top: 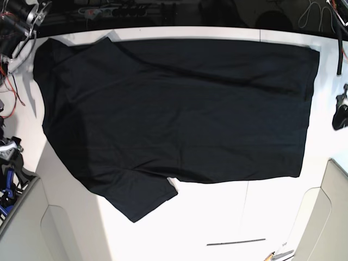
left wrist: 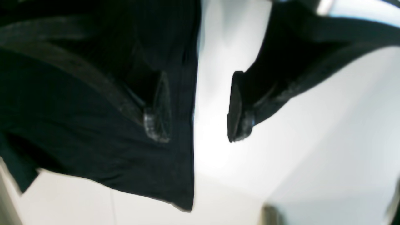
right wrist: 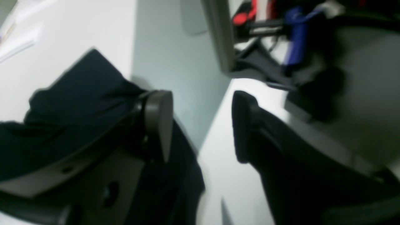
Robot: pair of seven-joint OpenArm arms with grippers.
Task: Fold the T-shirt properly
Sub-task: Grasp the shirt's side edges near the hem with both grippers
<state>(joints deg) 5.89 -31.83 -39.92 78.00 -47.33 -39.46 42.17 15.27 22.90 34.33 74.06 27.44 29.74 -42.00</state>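
White worktop (top: 228, 217) under bright light, with cables and gear along the far edge and pale panels at the near corners. Spread across most of it, the T-shirt (top: 174, 114): black, matte, lying flat with a few shallow creases, one sleeve sticking out toward the near side, another at the far corner on the right pincer's side. Seen from the left wrist, the left pincer (left wrist: 200, 107) standing wide, nothing between its pads, bare worktop showing in the gap; one fingertip (left wrist: 157, 107) over black cloth, the other fingertip (left wrist: 239, 107) over white surface, the straight edge of the shirt running just inside the gap beside the first. Whether that fingertip touches the cloth: cannot tell, blurred view. Seen from the right wrist, the right pincer (right wrist: 201, 125) likewise parted wide and holding nothing, pale worktop and a grey-green wall between its two fingers; a bunched fold of the T-shirt behind and beside the one finger (right wrist: 157, 122), more dark cloth below it. Beyond the other finger (right wrist: 245, 125), a grey upright post (right wrist: 220, 34), then blurred clutter in red, blue and black. In the base view, neither pincer clearly visible over the shirt.
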